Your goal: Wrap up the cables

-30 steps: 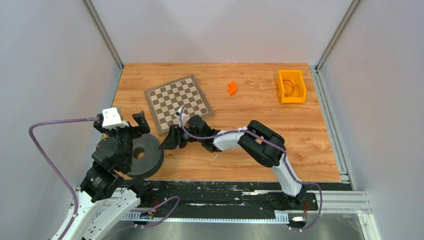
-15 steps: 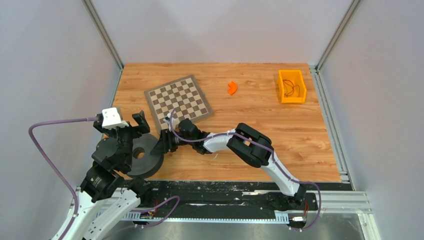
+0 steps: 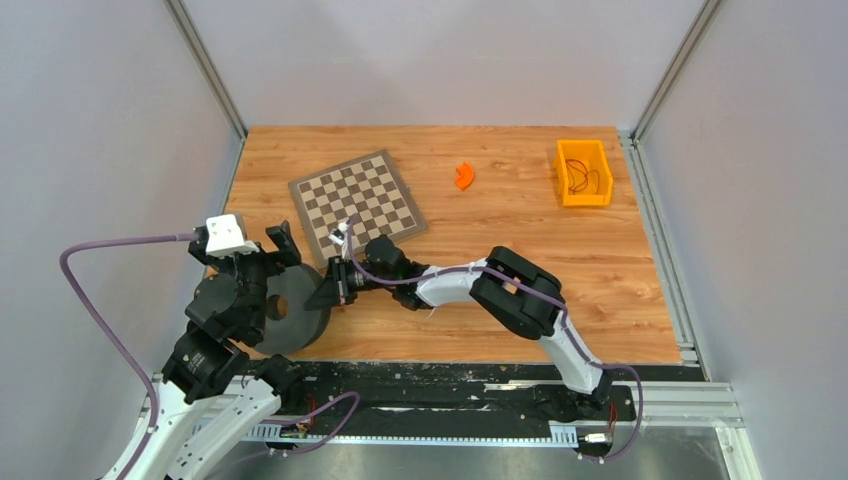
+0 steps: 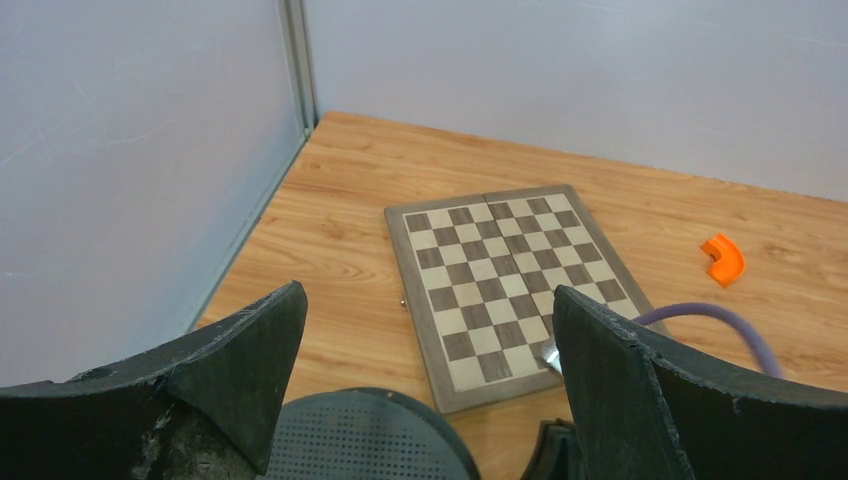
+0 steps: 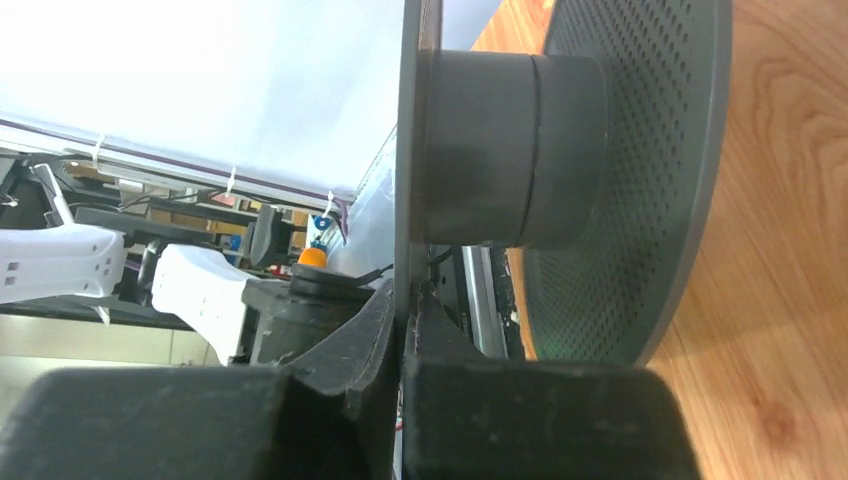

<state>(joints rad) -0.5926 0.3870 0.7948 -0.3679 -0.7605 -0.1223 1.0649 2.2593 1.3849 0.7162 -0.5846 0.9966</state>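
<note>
One risk we note: with right jaws pinching only the thin flange of the spool (image 3: 303, 308) and left jaws spread wide above it, the spool may slip or tilt free, while the wire (image 3: 577, 178) lies well apart in the bin (image 3: 585, 202).

Wooden table (image 3: 620, 300): chessboard (image 3: 357, 205), spool (image 3: 300, 316), orange piece (image 3: 464, 176), orange bin (image 3: 584, 202) (far right)

High above and behind the arm bases, looking down on the light wooden tabletop (image 3: 620, 270). From the left wrist, facing forward over the brown-and-cream checkered board (image 4: 510, 280), shared with overhead. From the right wrist, close against the dark grey perforated spool (image 5: 620, 180), seen in all three.
</note>
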